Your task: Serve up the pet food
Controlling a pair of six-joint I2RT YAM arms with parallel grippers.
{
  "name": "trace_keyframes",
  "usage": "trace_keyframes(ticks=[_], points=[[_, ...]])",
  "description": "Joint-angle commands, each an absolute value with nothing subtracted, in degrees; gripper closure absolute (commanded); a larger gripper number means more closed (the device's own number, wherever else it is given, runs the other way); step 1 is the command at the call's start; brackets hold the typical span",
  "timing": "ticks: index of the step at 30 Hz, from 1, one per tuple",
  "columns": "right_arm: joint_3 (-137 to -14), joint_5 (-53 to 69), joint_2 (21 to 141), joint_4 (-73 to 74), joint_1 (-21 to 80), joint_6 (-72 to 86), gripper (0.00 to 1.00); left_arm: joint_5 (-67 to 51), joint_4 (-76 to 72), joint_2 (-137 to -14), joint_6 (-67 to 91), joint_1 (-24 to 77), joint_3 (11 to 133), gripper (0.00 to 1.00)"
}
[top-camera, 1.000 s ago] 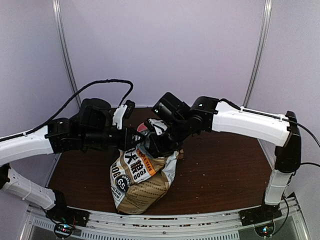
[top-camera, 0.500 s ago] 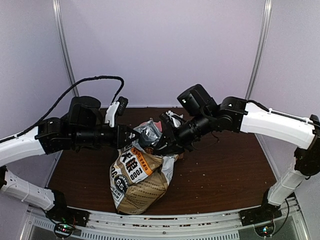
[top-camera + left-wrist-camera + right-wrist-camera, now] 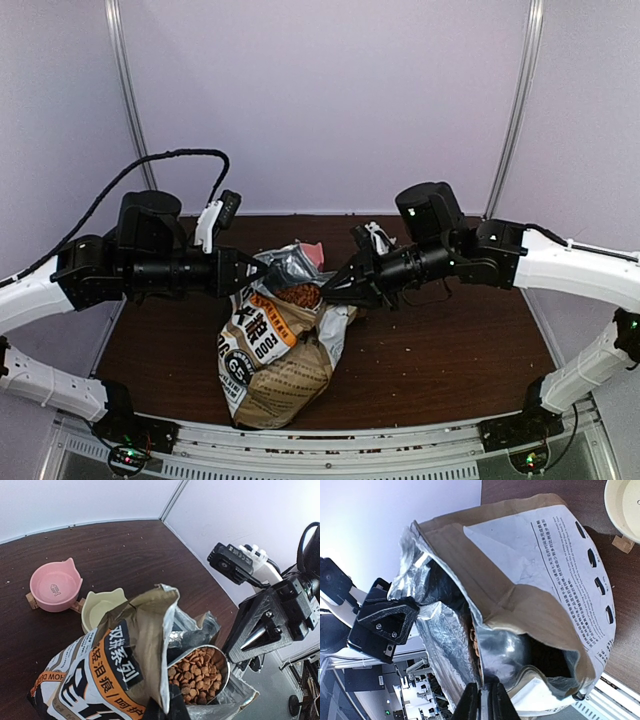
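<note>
- The two arms have drawn apart: a second ago both wrists crowded over the bag [image 3: 280, 350]; now the left one sits further left and the right one further right.
- That pull has spread the bag's mouth, so the pet food [image 3: 197, 672] now shows from above where the wrists hid it before.
- The bag itself has barely shifted; it stands mid-table, leaning toward the near edge.
- The left gripper [image 3: 262, 275] is pinched shut on the foil lip of the bag, holding that side back.
- The right gripper [image 3: 338, 288] is nearly closed and appears to grip the handle of the scoop [image 3: 506, 649], though the handle itself is hidden.
- The scoop sits in the bag's mouth, heaped with pellets, so loading looks done and the carry to a bowl is what remains.
- Count: one bag, one scoop, two bowls.
- The pink bowl [image 3: 55, 585] and the cream bowl [image 3: 102, 610] stand close together behind the bag toward the far edge, both without food.
- A few stray pellets dot the table [image 3: 450, 350].
</note>
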State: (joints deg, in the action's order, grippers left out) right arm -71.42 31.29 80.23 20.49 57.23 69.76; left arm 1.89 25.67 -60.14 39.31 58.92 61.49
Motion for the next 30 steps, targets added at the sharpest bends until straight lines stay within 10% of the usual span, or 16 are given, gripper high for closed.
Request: trace_keyframes(ticks=[1, 30], points=[[-69.12, 25.49, 75.54, 13.93, 56.63, 74.6, 1.0, 1.19, 20.16, -56.98, 37.25, 58.45, 62.54, 1.0], [-59.82, 24.71, 68.51, 2.57, 57.71, 82.19, 1.0, 6.01, 21.62, -54.71, 39.55, 57.08, 61.95, 1.0]])
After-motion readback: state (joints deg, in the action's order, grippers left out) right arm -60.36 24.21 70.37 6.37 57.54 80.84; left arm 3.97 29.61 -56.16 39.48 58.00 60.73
